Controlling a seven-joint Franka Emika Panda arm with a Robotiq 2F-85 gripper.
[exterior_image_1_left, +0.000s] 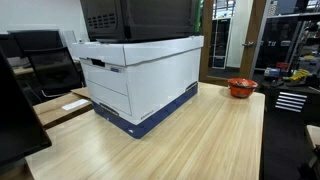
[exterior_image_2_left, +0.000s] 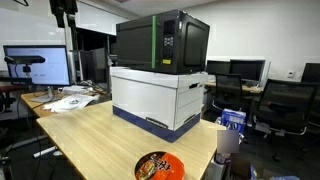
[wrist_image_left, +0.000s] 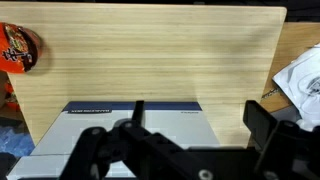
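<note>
Hanging spread over the table beside the white box (wrist_image_left: 165, 122), the tool (wrist_image_left: 185, 150) seems empty, its dark fingers (wrist_image_left: 265, 125) partly cropped.

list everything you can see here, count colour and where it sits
table: one, light wood, under the box and bowl
box: one, white with a blue base, middle of the table
microwave: one, black with a green stripe, on top of the box
bowl: one, red-orange with a printed lid, on the table near its edge, apart from the box
papers: a few, white, on the desk surface beside the box
monitor: one, lit white screen, behind the papers
office chairs: several, black, at the desks around
gripper: one, black, open, holding nothing, above the table with the box nearest to it
</note>
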